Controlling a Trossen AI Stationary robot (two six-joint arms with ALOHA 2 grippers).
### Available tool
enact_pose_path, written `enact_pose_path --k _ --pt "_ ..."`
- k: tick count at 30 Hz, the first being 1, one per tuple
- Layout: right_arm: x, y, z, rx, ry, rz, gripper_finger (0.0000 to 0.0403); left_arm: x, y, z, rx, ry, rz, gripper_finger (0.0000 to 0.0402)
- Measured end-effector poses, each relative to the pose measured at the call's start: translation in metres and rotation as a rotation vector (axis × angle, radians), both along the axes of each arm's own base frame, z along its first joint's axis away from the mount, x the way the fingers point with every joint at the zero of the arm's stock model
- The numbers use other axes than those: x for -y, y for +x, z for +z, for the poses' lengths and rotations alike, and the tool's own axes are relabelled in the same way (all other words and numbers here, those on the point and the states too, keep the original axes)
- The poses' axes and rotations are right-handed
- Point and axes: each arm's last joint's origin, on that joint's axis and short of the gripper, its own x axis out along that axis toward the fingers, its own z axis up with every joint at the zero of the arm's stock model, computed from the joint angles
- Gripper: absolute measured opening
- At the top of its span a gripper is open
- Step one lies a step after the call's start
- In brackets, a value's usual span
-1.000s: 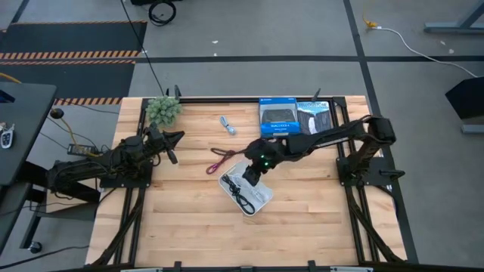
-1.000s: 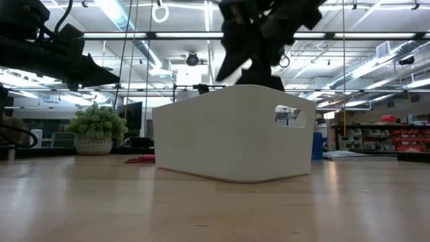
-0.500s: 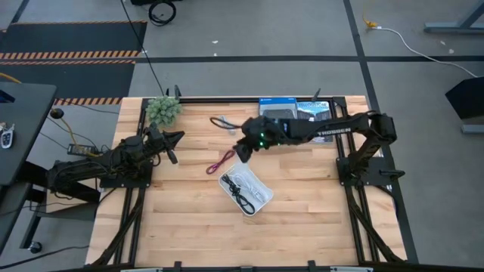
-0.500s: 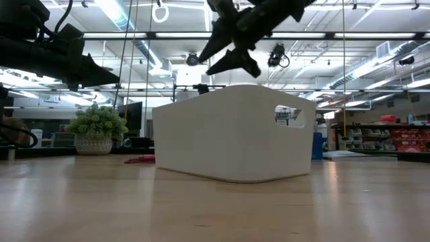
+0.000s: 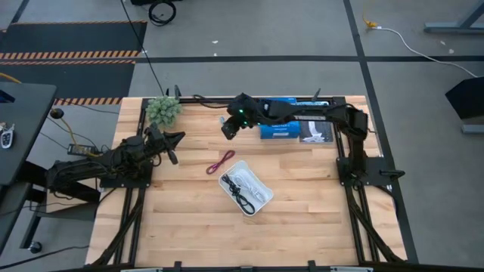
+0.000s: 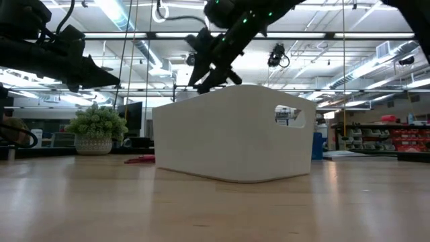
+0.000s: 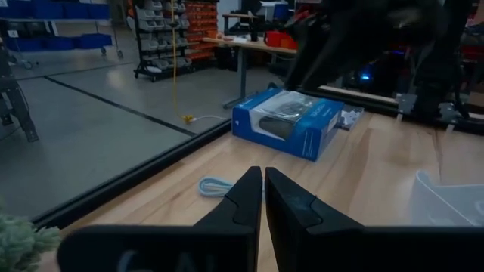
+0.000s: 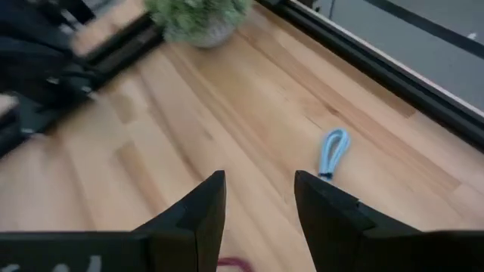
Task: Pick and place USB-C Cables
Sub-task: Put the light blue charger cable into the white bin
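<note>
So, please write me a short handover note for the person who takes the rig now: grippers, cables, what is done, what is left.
Right gripper: open, empty, above the table's far side near the light blue-grey coiled cable.
Left gripper: shut, empty, parked at the left side.
Done: black coiled cable and white coiled cable lie in the white plastic tray.
Left: the blue-grey cable and the dark red cable, both on the wooden table.
</note>
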Motion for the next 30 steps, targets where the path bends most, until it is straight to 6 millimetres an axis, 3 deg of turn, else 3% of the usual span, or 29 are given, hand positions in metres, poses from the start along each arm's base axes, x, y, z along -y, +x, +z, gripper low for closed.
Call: enact_pose_path --k 11,17,21,30 --pt "0.031 0.023 -0.059 -0.144 0.027 -0.018 0.0164 0.000 0.000 0.000 0.001 0.000 0.000 0.0025" --pt "0.039 0.024 -0.095 -0.241 0.090 0.038 0.0164 0.000 0.000 0.000 0.001 0.000 0.000 0.0025" --pt "0.039 0.023 -0.103 -0.298 0.071 0.042 0.0165 0.000 0.000 0.000 0.001 0.000 0.000 0.0025" --pt "0.038 0.031 -0.103 -0.279 -0.082 -0.025 0.0165 0.000 0.000 0.000 0.001 0.000 0.000 0.0025"
